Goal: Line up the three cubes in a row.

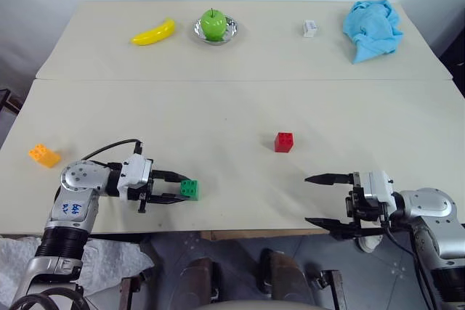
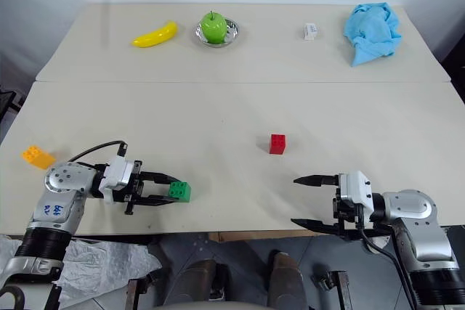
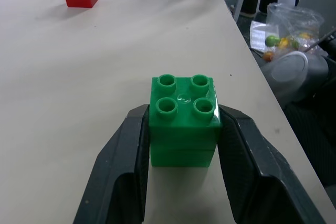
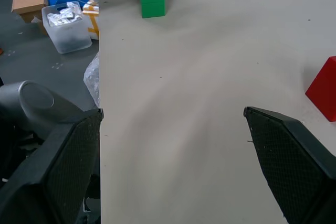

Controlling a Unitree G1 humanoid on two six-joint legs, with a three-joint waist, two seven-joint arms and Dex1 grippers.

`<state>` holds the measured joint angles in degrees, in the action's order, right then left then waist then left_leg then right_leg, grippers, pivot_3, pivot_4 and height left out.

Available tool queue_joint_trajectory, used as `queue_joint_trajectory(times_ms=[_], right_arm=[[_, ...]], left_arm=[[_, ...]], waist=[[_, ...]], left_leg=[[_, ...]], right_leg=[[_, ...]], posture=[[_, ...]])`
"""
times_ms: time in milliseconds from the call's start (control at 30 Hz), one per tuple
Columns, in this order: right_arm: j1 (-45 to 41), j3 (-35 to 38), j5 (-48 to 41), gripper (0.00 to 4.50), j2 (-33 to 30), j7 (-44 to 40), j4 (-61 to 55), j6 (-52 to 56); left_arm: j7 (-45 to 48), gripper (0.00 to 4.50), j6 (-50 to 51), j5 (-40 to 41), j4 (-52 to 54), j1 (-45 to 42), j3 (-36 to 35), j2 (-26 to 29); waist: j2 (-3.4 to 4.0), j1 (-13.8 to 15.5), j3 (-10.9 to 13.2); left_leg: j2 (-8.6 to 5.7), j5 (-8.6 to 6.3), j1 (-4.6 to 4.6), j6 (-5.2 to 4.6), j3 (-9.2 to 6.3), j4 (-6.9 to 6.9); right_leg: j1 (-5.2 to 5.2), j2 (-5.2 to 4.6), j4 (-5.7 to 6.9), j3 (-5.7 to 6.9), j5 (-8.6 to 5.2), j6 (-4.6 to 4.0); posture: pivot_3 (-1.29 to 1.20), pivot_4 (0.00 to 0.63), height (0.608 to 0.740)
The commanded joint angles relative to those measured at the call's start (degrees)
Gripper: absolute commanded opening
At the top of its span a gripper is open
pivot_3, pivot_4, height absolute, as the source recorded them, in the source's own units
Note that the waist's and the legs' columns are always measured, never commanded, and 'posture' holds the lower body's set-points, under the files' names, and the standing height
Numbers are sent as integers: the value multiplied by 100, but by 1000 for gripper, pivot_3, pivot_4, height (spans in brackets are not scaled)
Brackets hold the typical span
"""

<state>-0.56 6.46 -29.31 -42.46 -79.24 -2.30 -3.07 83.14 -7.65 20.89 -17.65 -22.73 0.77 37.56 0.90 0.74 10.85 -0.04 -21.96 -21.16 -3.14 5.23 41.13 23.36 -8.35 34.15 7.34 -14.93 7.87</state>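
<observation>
And the left gripper [image 1: 182, 188] has it: both black fingers [image 3: 126, 171] are pinched against the sides of the green cube [image 1: 189, 189], which sits studs-up on the tabletop [image 1: 240, 107] near the front edge, on the robot's left. The red cube [image 1: 284, 141] stands alone near the middle of the tabletop, well apart from the green one. Way out by the left edge lies the orange cube [image 1: 43, 155], apart from both. Over on the right, the right gripper [image 1: 317, 199] hangs near the front edge with its fingers spread wide, nothing between them, the red cube off to its far side. Along the back: a yellow banana [image 1: 153, 32], a green apple [image 1: 213, 25] in a small metal dish [image 1: 229, 31], a small white box [image 1: 310, 28] and a crumpled blue cloth [image 1: 372, 28].
</observation>
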Motion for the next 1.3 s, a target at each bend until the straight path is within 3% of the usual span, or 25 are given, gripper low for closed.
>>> queue_joint_trajectory(times_ms=[33,233,500,900,1167,1300], right_arm=[[131,314,-257,4500,-113,129,-320,215],[212,748,-453,4500,-25,446,-396,400],[152,1097,-917,4500,460,1427,-1010,830],[897,1240,-872,4500,518,1745,-1574,776],[858,997,-849,4500,545,1734,-1559,831],[549,726,-960,4500,513,1654,-1490,1083]], left_arm=[[-435,1468,389,46,-388,-926,-85,-273],[-269,1468,-202,-691,-2140,-2443,500,-1090],[-1004,1468,-1346,-1518,-4624,-3703,637,-1994],[-1032,1468,-1692,-1887,-5434,-4075,467,-2299],[-1178,3936,-1870,-1743,-5360,-4016,88,-2278],[-548,3936,-2027,-1196,-4634,-3452,-358,-1903]], waist=[[-2,86,1],[-6,85,-2],[-19,62,5],[-23,80,6],[-25,72,7],[-24,31,6]], left_leg=[[0,2,-3,-3,1,5],[-25,7,-6,-16,4,7],[-27,9,-12,-14,15,-7],[-28,10,-16,-21,12,-2],[-26,10,-15,-21,7,-3],[-19,10,-13,-21,11,-4]], right_leg=[[0,0,-1,-1,3,5],[-11,-7,-17,-11,18,30],[-3,14,-33,-1,19,32],[-7,1,-32,-5,21,35],[-6,1,-32,-7,21,36],[0,1,-30,-10,21,35]], posture=[[0,150,740],[0,150,740],[0,150,740],[0,150,740],[0,150,740],[0,150,740]])
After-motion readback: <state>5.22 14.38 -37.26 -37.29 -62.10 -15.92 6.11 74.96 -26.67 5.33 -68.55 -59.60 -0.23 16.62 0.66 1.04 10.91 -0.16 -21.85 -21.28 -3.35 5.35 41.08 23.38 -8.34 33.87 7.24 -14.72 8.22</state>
